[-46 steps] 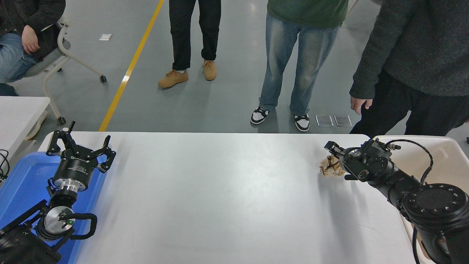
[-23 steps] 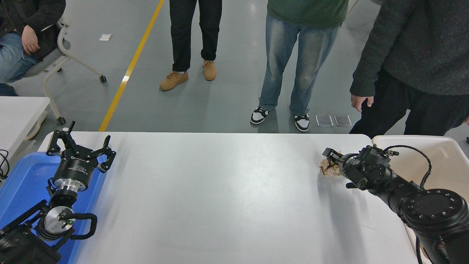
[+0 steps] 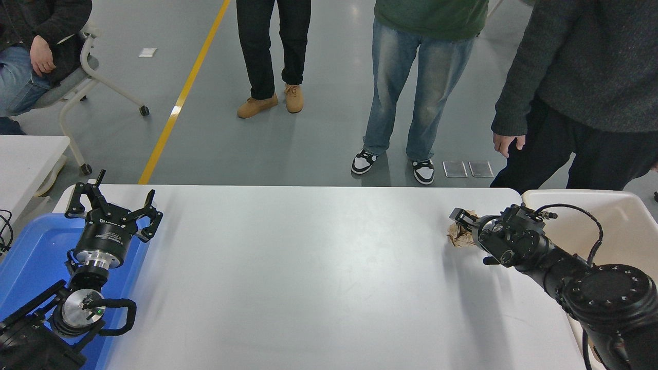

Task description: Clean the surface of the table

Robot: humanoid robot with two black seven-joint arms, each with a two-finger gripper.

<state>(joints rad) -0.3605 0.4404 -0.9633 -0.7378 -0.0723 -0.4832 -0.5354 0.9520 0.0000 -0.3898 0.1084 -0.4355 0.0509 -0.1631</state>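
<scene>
Since the earlier frame the right arm has come down slightly, the crumpled brown paper wad point(image 3: 459, 235) staying where it was; the person in tan shoes point(image 3: 257, 106) has also shifted a foot.

Landmark is the table surface point(image 3: 308, 277). Left to right:

- Blue tray point(image 3: 31, 257) overlaps its left edge. Left gripper point(image 3: 114, 205) is parked over the tray's far corner, fingers splayed wide, holding nothing.
- Middle of the table surface carries nothing I can see.
- Paper wad sits near its far right corner, apparently resting on the top; can't tell if it's lifted. Right gripper point(image 3: 461, 219) is on it, jaws still nearly wide open. One black finger point(image 3: 456, 214) shows above the paper, the other shows to its near right.
- Beige bin point(image 3: 617, 205) butts against its right edge, just beside the wad.

Handling, my read: the wad is very light, soft, crushable, not fragile. It gives under squeeze, so light closing force is enough. The risk is pinching a loose flap that pulls out rather than the bulk. Best hold is across the middle of the ball, jaws straddling the thickest part. The tabletop itself looks smooth and hard, so the paper slides easily if nudged.
</scene>
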